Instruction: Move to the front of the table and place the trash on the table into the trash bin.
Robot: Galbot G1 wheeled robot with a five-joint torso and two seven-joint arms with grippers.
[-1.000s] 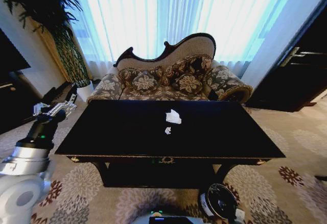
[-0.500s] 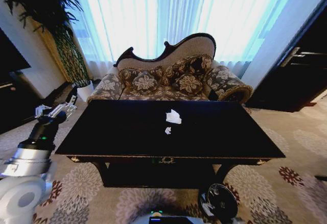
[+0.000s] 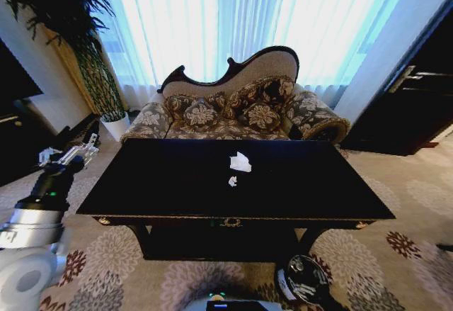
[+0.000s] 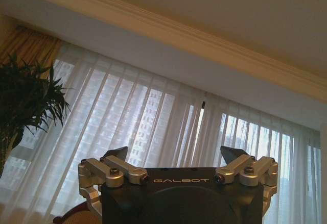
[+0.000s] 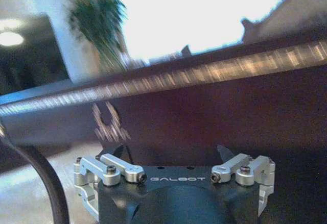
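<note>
— How did the fingers stand?

— The left gripper (image 4: pixel 173 155) had its fingers (image 4: pixel 118 153) spread wide with nothing between them, tilted up toward the sheer curtains (image 4: pixel 153 127) and the ceiling. In the head view that left gripper (image 3: pixel 69 156) hung in the air off the bench's left end, apart from it, well above the height of the top. The right gripper (image 5: pixel 171 152) also had its fingers (image 5: pixel 225 151) wide and empty; it sat low, just in front of the gold trim (image 5: pixel 168 78) on the bench's edge, below the top.

— And the trash?

— A crumpled white tissue (image 3: pixel 240 161) lay near the middle of the bench (image 3: pixel 170 176), slightly toward the far edge. A tiny white paper scrap (image 3: pixel 232 181) lay just beside it on the near side, not touching. Neither gripper was near them.

— Where was the trash bin?

— The trash bin (image 3: pixel 302 280) stood on the carpet (image 3: pixel 396 254) before the bench's near edge, toward the right, close to the front right leg. A patterned sofa (image 3: pixel 233 109) stood behind the far edge.
</note>
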